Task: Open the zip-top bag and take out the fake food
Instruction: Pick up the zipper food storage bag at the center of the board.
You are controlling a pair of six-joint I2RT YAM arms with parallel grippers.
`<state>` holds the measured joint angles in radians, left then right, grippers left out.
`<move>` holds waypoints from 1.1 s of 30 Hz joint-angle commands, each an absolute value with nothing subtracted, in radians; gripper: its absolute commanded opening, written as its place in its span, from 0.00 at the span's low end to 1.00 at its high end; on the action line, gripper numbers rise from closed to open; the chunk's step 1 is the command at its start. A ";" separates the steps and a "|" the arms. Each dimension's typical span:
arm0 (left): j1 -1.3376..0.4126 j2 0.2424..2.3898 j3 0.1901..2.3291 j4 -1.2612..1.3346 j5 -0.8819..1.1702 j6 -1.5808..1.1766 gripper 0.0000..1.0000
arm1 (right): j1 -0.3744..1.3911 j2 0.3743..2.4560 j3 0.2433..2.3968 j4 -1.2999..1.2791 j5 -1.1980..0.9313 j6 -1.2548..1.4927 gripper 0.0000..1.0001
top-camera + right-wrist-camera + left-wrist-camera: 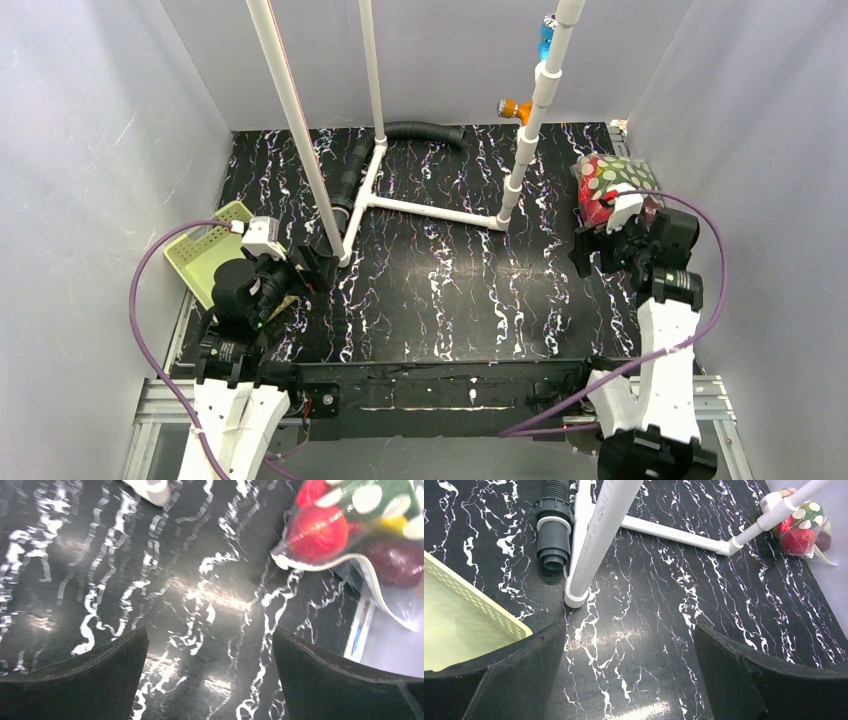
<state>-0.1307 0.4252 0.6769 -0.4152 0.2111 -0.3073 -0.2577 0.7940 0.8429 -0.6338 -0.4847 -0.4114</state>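
Two spread, empty tools: right tool (210,650) just beside the zip-top bag (360,525), we judge, for grasping; left tool (629,645) well apart.

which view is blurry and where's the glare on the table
Right wrist: smeared throughout; the white veins on the table streak, the zip-top bag looks soft, and a glare band crosses the middle. Left wrist: sharp, with one glare patch low in the centre. Top external: sharp and evenly lit.
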 commanded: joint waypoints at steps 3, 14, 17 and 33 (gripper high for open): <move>-0.137 0.432 0.662 -0.388 0.234 -0.307 0.99 | -0.267 1.010 0.940 -0.634 -0.226 -0.520 1.00; -0.137 0.452 0.663 -0.369 0.273 -0.301 0.99 | -0.275 1.325 1.146 -0.692 0.053 -0.738 1.00; -0.137 0.451 0.661 -0.364 0.283 -0.301 1.00 | -0.275 1.407 1.189 -0.692 0.069 -0.802 1.00; -0.137 0.465 0.659 -0.359 0.291 -0.296 1.00 | -0.272 1.528 1.182 -0.652 -0.338 -1.386 0.84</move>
<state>-0.1333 0.4545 0.6662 -0.3874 0.2749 -0.3084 -0.2695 1.5082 1.1862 -0.6922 -0.2653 -1.1584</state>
